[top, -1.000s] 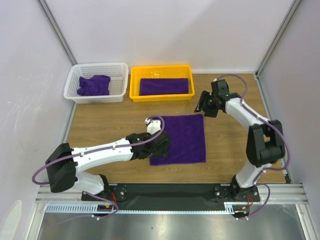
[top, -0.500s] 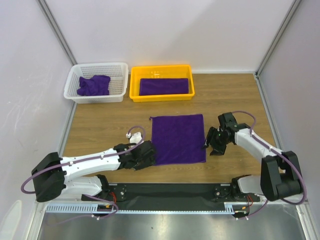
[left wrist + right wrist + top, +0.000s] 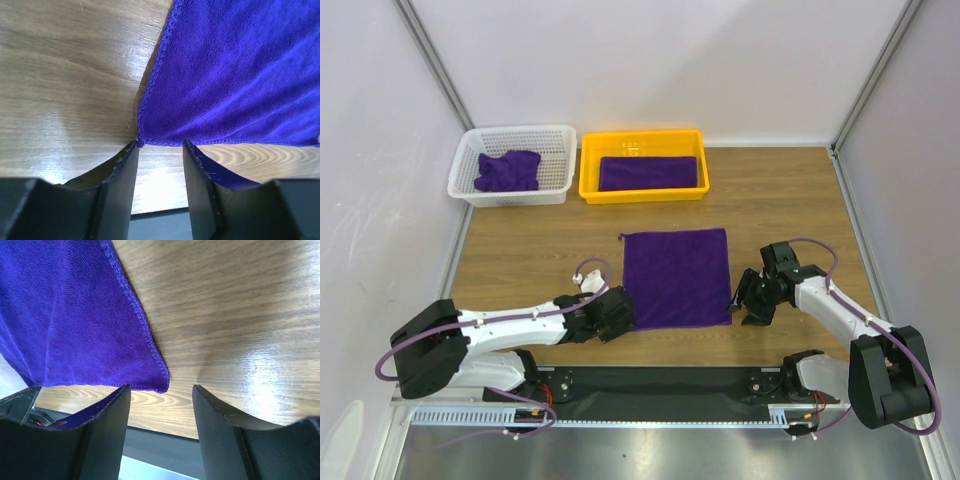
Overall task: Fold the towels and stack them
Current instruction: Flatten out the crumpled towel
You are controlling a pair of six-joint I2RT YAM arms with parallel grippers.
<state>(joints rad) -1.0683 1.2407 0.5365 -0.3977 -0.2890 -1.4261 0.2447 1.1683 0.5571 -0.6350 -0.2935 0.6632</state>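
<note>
Purple terry cloth lies flat in the middle of the wooden counter [image 3: 540, 250]. This is the spread towel [image 3: 677, 277], a deep purple rectangle with a stitched hem, square to the front edge.

A second ago the left arm lay across the cloth's near-left part and the right arm was up toward the far right of the counter. Now both are down at the near corners. The left gripper [image 3: 617, 308] sits low at the near-left corner, its two black fingers apart with a narrow gap, narrower than a moment back. In the wrist view the corner's tip touches the inner tip of one finger, and nothing is pinched between them. The right gripper [image 3: 752, 300] is at the near-right corner with its fingers set wider; the hem's corner lies at the mouth of the gap, not clamped. The towel itself looks to lie where it did.

Along the far edge, a yellow plastic tray [image 3: 588, 165] holds a folded towel [image 3: 648, 173] lying flat. Just left of it, a white mesh basket [image 3: 463, 160] holds a crumpled towel [image 3: 506, 170].

Bare wood runs between the spread towel's far hem and the tray, and wide strips lie open to its left and right. The near hem lies close to the counter's front edge, with only a thin band of wood ahead of it.
</note>
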